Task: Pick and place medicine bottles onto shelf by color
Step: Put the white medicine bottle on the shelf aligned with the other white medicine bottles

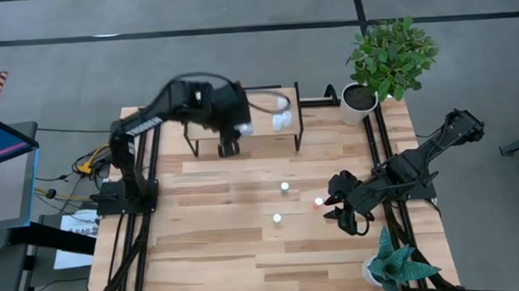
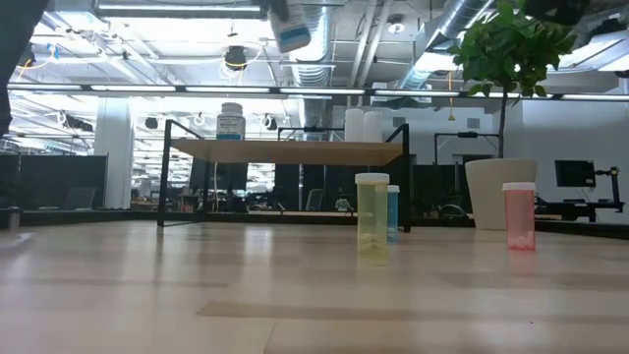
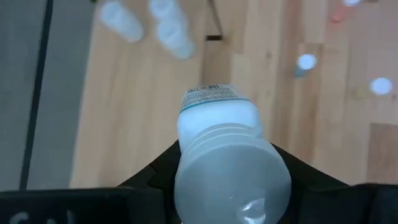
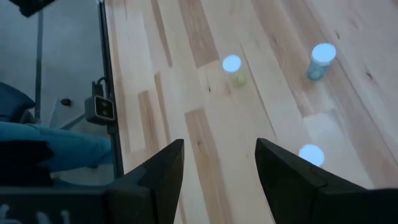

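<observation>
My left gripper (image 1: 231, 140) hangs over the shelf (image 1: 263, 132) at the table's far side, shut on a white medicine bottle (image 3: 221, 149). In the low view that bottle (image 2: 290, 28) shows high above the shelf's wooden top (image 2: 285, 150). White bottles (image 1: 281, 109) stand on the shelf's right part, and one with a blue label (image 2: 231, 120) stands on its left part. A yellow bottle (image 2: 372, 216), a blue one (image 2: 392, 208) and a red one (image 2: 519, 214) stand upright on the table. My right gripper (image 1: 343, 210) waits open at the right, above the table. My left gripper pinches the white bottle between its two fingers (image 3: 158, 171), one on each side of its ribbed cap end (image 3: 199, 146). The fingers slant steeply down from above. The bottle is lifted clear, its cap toward the wrist and its labelled body (image 3: 208, 94) pointing down at the shelf.
A potted plant (image 1: 387, 56) stands at the far right corner and a second plant (image 1: 389, 267) at the near right corner. The shelf's thin black legs (image 2: 162, 172) rise at its ends. The three loose bottles (image 1: 285, 186) stand mid-table, near my right gripper.
</observation>
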